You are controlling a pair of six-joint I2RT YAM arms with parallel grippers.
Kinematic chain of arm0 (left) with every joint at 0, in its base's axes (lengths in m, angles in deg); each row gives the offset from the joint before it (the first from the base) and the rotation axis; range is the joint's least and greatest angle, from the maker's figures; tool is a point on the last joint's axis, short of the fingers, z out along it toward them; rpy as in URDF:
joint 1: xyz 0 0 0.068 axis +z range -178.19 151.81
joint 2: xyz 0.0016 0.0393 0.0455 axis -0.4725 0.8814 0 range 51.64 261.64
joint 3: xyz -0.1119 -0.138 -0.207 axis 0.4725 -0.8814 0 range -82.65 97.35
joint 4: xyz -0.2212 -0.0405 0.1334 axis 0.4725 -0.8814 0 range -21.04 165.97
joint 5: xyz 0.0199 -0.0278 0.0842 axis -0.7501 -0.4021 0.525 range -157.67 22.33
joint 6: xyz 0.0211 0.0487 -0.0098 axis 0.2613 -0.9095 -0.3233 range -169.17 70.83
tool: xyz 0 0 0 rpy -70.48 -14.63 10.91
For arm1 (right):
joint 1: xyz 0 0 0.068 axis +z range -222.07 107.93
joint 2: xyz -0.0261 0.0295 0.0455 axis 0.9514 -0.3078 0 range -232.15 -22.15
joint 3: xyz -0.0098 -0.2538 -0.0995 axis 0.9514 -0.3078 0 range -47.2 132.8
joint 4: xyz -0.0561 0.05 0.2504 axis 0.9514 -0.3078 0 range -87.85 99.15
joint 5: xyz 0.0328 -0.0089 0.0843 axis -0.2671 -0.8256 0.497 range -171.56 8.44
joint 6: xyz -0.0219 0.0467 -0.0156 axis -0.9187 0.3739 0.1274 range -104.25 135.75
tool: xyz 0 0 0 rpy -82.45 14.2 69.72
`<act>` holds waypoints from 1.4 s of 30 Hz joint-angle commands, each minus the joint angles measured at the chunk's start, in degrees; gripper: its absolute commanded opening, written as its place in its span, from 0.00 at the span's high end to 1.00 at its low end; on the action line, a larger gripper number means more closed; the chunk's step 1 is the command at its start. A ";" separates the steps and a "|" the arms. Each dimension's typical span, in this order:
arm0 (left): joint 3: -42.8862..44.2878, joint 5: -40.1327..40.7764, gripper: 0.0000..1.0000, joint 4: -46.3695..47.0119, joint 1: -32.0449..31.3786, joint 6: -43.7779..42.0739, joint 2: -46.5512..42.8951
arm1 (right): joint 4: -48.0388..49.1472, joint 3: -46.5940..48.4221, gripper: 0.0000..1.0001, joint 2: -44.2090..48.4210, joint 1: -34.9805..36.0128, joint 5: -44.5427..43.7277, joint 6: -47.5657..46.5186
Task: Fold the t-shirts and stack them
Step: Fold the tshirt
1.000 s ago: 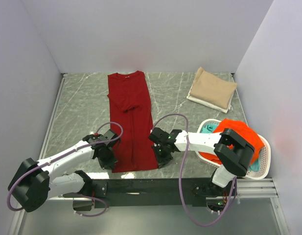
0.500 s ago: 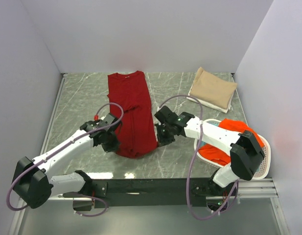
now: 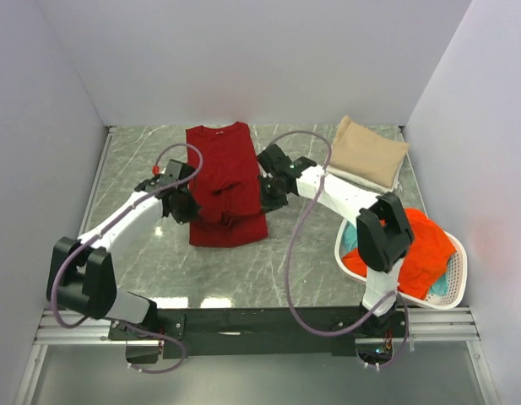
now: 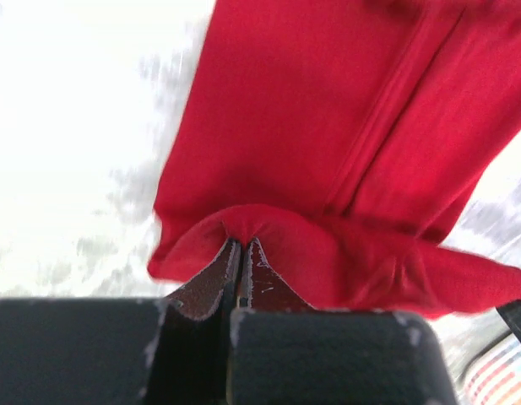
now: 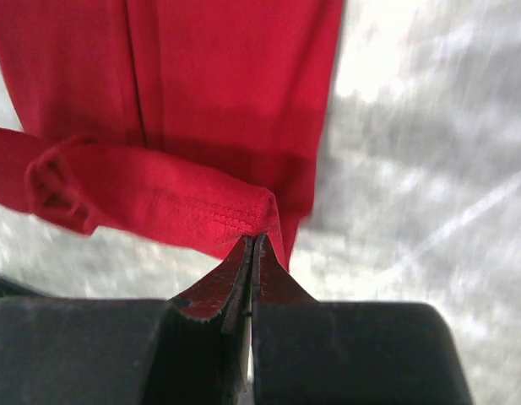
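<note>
The dark red t-shirt (image 3: 226, 181) lies lengthwise on the marble table, its lower part lifted and doubled back over its middle. My left gripper (image 3: 190, 205) is shut on the hem's left corner; in the left wrist view (image 4: 241, 243) red cloth bunches at the pinched jaws. My right gripper (image 3: 263, 196) is shut on the hem's right corner, and the right wrist view (image 5: 254, 240) shows the stitched hem (image 5: 218, 221) clamped there. A folded tan t-shirt (image 3: 367, 153) lies at the back right. An orange-red t-shirt (image 3: 420, 245) and a teal one (image 3: 442, 285) fill the basket.
The white oval laundry basket (image 3: 453, 297) stands at the right near edge, beside the right arm's base. White walls close the table at back, left and right. Grey marble tabletop (image 3: 133, 169) shows left of the red shirt.
Both grippers have carried the red shirt's bottom hem from the near edge toward the back, folding the lower half up over the middle. The shirt now looks shorter.
</note>
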 commanded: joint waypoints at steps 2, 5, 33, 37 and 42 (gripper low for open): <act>5.03 -1.21 1.00 7.68 3.78 -4.46 3.74 | -0.60 10.62 1.00 -6.10 -2.70 -1.98 -3.49; 6.26 -4.01 1.00 11.46 6.42 -5.68 6.73 | -2.09 16.86 1.00 -10.94 -4.28 -1.81 -4.90; 11.73 -9.56 0.16 20.69 14.60 -12.81 15.45 | -3.68 35.97 0.37 -21.42 -9.82 5.40 -10.44; 5.14 -10.87 0.19 21.57 14.60 -12.63 10.26 | -1.14 25.80 0.37 -15.81 -9.82 7.06 -9.65; -4.71 -13.33 0.27 23.06 14.60 -11.67 4.64 | 3.52 13.31 0.40 -10.26 -9.74 9.00 -8.33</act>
